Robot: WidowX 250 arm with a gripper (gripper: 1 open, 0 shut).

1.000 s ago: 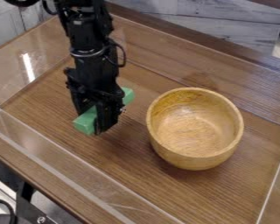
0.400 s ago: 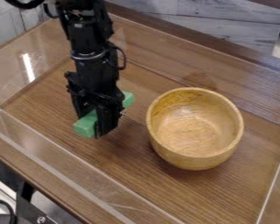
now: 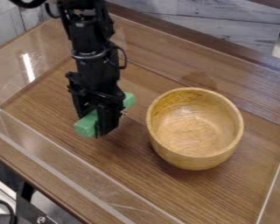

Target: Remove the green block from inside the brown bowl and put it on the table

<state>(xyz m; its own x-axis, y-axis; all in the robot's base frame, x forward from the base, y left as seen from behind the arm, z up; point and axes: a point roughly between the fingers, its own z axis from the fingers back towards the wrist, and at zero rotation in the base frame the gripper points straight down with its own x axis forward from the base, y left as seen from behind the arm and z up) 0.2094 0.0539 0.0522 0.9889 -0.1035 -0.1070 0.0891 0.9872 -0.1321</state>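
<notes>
The green block (image 3: 85,125) lies low over the table (image 3: 60,166), left of the brown bowl (image 3: 195,127). My gripper (image 3: 98,121) points straight down and is shut on the green block, its black fingers clamped across the block's middle so that green ends stick out at each side. Whether the block touches the tabletop I cannot tell. The bowl's inside shows bare wood with nothing in it. The black arm rises from the gripper to the top left of the view.
Clear acrylic walls (image 3: 25,70) ring the table's edges, near the left and front. The bowl stands a short gap to the right of the gripper. A pale surface (image 3: 224,26) runs behind the table at the back.
</notes>
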